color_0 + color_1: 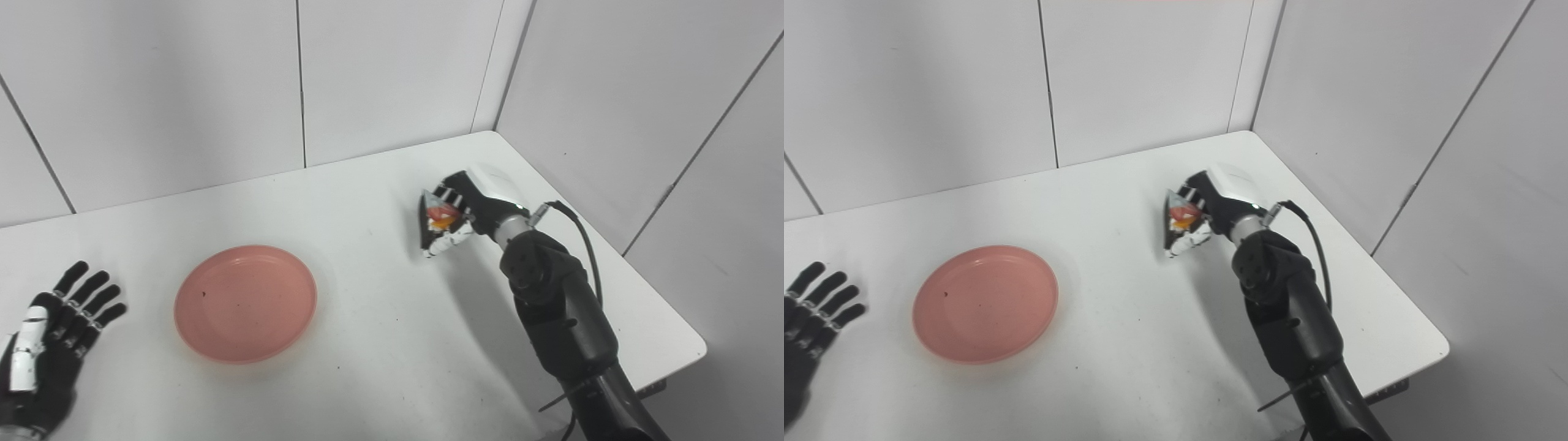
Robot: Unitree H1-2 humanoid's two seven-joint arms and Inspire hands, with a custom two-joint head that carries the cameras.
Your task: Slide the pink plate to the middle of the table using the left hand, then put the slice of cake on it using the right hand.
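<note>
Between right hand's fingers [446, 244]: cake slice [436, 215]

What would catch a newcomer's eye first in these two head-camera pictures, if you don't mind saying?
Most likely the pink plate, bare and bright on the white table, left of centre. Next, the right hand toward the far right corner, closed on the slice of cake with its red and orange topping. The left hand lies open with fingers spread at the near left edge, apart from the plate.

right hand [1206, 211] grips cake slice [1179, 219], seemingly lifted; pink plate [985, 304] apart.
</note>
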